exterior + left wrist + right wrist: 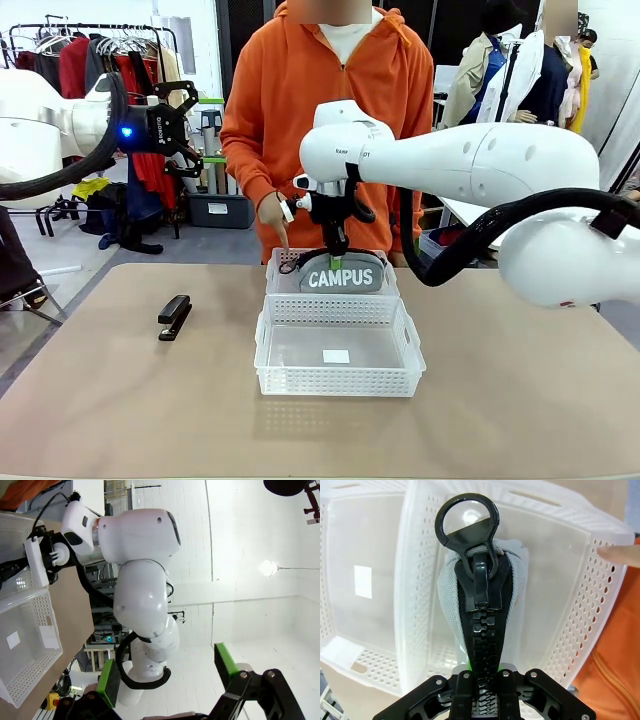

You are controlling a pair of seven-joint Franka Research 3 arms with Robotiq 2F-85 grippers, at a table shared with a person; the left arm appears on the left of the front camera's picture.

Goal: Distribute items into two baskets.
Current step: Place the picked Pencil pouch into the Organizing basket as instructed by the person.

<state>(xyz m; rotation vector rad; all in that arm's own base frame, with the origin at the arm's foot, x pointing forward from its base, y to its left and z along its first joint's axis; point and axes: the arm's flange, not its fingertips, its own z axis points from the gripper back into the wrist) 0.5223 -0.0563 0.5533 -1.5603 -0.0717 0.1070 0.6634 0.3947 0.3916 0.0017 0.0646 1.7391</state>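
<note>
The grey "CAMPUS" pouch is being lowered into the far basket, zipper up. My right gripper is shut on its top edge; from the right wrist the black zipper runs up from between my fingers to its ring pull, with the far basket around it. The near basket holds nothing but a white label. The black stapler lies on the table to the left of the baskets. My left gripper hangs open, high at the left, its green pads spread wide.
A person in an orange hoodie stands at the far side, one hand pointing down at the far basket's left corner. The tan table stretches to either side of the baskets. Clothes racks stand behind.
</note>
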